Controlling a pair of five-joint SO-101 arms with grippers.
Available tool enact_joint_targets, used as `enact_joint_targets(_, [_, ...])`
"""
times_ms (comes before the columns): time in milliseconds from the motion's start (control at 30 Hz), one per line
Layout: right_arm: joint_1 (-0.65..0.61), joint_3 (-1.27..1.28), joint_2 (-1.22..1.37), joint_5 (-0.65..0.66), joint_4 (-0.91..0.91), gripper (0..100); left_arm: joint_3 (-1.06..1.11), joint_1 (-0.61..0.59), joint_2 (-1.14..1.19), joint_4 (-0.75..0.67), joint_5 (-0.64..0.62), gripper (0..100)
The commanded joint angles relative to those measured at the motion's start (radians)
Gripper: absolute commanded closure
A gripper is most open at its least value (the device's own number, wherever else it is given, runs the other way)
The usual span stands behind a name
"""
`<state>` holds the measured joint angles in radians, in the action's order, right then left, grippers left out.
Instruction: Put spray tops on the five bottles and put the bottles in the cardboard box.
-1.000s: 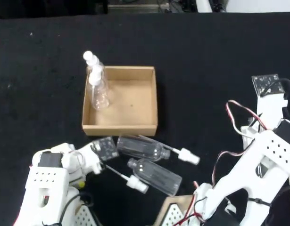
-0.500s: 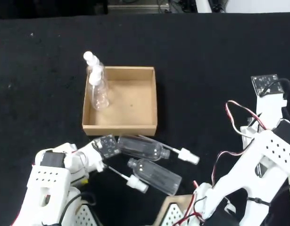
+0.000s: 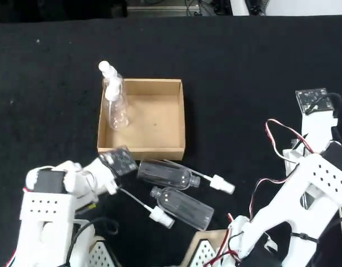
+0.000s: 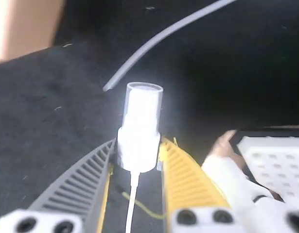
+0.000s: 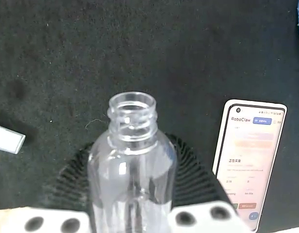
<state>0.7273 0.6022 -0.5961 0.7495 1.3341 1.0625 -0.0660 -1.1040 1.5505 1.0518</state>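
Note:
My left gripper [image 4: 138, 148] is shut on a white spray top [image 4: 139, 119], its thin tube hanging down between the fingers. In the high view this arm [image 3: 76, 181] sits just off the near left corner of the cardboard box [image 3: 159, 147]. My right gripper [image 5: 134, 167] is shut on a clear bottle [image 5: 132, 141] that stands upright with a bare neck. Two capped bottles [image 3: 115, 103] stand at the box's far left corner. In front of the box lie two uncapped bottles [image 3: 165, 173] [image 3: 184, 207], with two loose spray tops [image 3: 222, 183] [image 3: 161, 217] beside them.
A phone [image 5: 251, 165] lies on the black cloth beside the right gripper. The right arm [image 3: 304, 194] fills the near right corner. A loose top's grey tube [image 4: 164, 36] lies just ahead of the left gripper. The far edge of the table [image 3: 243, 67] is bare black cloth.
The left arm has swung left and drawn its wrist up toward the box's near left corner. The right arm, the bottles and the loose tops have not moved.

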Motion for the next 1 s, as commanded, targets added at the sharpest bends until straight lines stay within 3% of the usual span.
enact_joint_targets(0, [0.012,-0.027,-0.071,-0.054,0.011,98.8,-0.154,-0.127,-0.009,0.023,0.002,96])
enact_joint_targets(167, [-0.118,-0.051,-0.216,-0.153,0.069,98.8,-0.32,-0.298,-0.009,0.017,-0.014,96])
enact_joint_targets(333, [-0.382,-0.042,-0.383,-0.362,0.074,98.8,-0.51,-0.321,-0.009,0.002,-0.23,96])
enact_joint_targets(500, [-0.634,-0.042,-0.492,-0.615,-0.054,98.8,-0.636,-0.321,-0.009,-0.213,-0.592,96])
enact_joint_targets(667, [-0.856,0.047,-0.547,-0.733,-0.235,98.7,-0.693,-0.318,-0.009,-0.408,-0.904,96])
enact_joint_targets(967, [-1.119,0.45,-0.707,-0.769,-0.654,98.8,-0.696,-0.125,-0.011,-0.721,-1.18,96])
